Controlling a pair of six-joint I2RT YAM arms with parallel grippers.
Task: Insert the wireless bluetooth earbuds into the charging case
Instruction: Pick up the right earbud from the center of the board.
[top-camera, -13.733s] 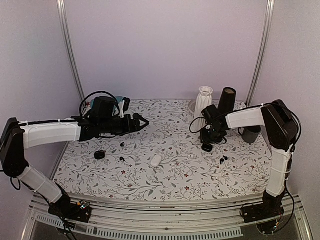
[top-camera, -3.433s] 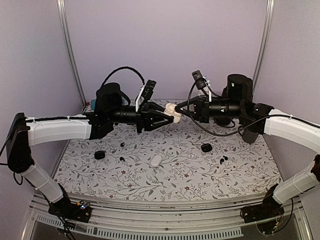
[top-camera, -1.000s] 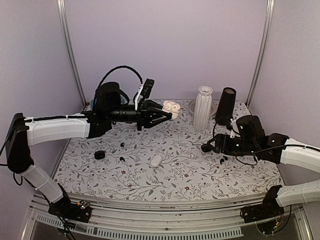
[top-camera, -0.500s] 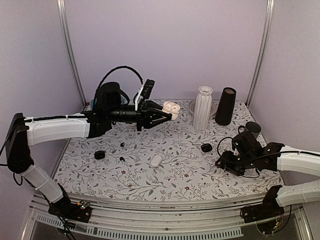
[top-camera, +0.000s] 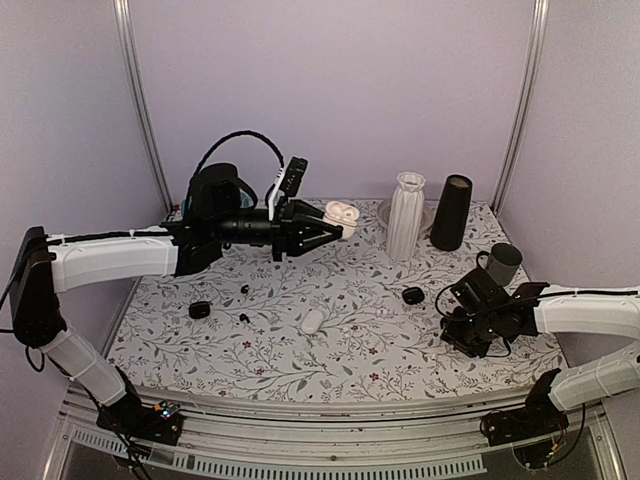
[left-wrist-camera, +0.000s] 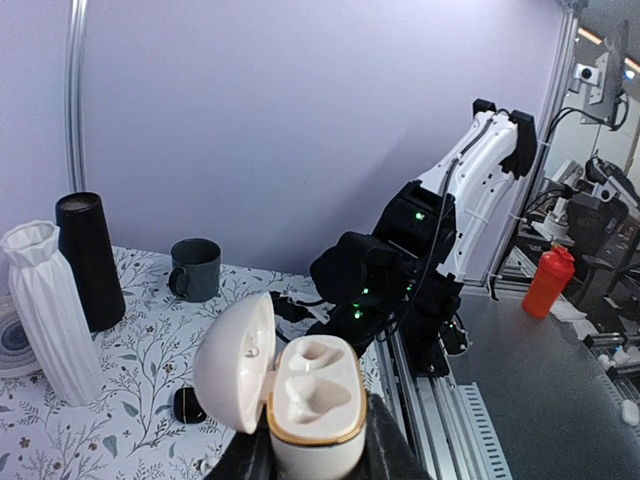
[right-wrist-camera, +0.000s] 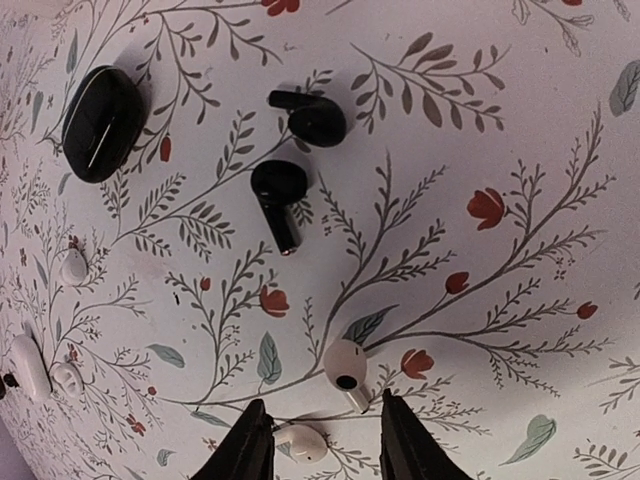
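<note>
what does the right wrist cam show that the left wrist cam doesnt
Only the right wrist: two black earbuds and four white earbuds loose on the flowered table, two of the white ones next to the right pincer. Only the left wrist: the open white case, sockets empty, held in the left pincer, plus a white vase, black tumbler, grey mug and the right arm. Both: the closed black case on that table.
</note>
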